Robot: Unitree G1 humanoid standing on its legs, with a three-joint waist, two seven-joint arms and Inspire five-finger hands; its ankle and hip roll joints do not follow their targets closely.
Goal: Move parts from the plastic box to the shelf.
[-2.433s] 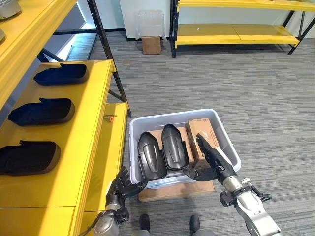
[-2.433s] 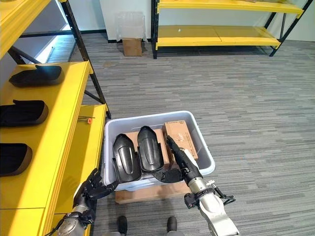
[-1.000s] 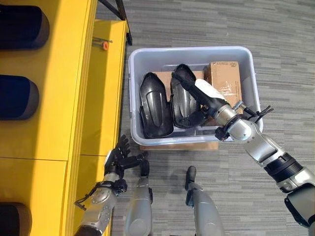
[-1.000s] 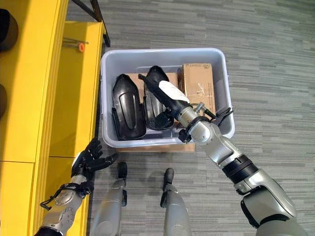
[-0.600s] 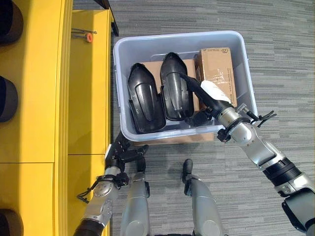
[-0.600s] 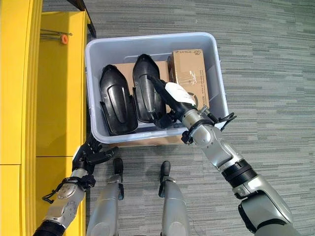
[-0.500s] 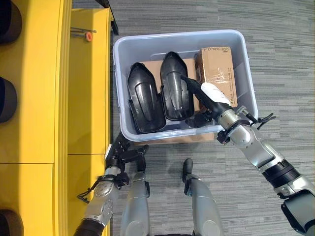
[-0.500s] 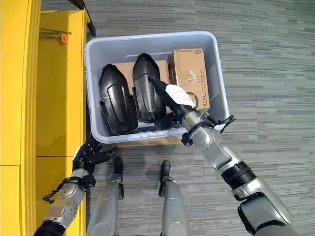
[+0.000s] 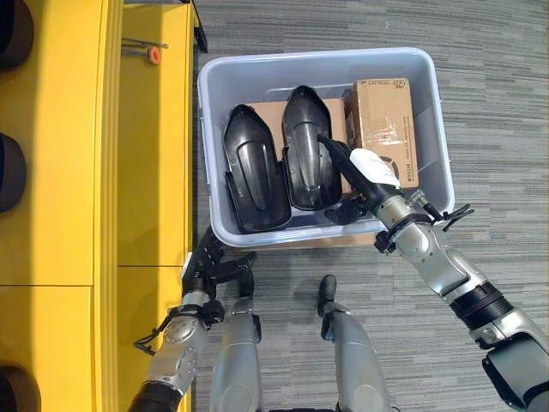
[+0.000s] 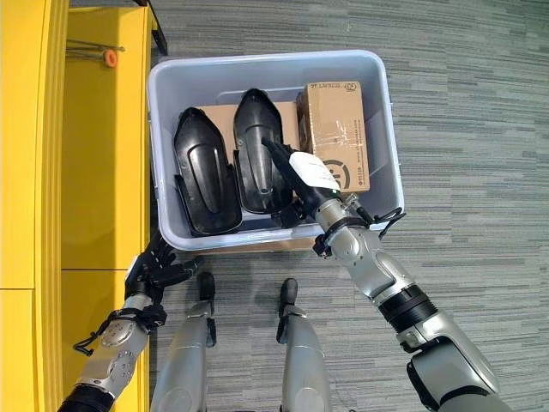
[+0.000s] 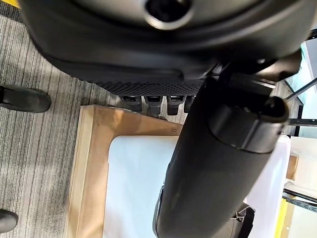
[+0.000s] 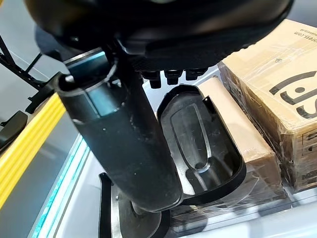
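Two glossy black moulded plastic parts (image 9: 283, 163) lie side by side in the grey plastic box (image 9: 436, 112), long axes toward its far wall, the right hand (image 9: 356, 172), fingers extended, nearer than the spread left hand (image 9: 206, 266).

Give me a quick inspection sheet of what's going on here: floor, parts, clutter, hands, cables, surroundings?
Surface: grey carpet floor.
Job's things: plastic box on a cardboard box; inside it two black parts, left part and right part, side by side on cardboard. More black parts lie on the yellow shelf.
Clutter: cardboard box in the plastic box; orange-tipped tool on the shelf.
Hands: right hand reaches into the box at the right part, fingers straight; left hand open, beside the box's near corner.
Cables: short black loop at the left wrist.
Surroundings: yellow shelf unit to the left of the plastic box.
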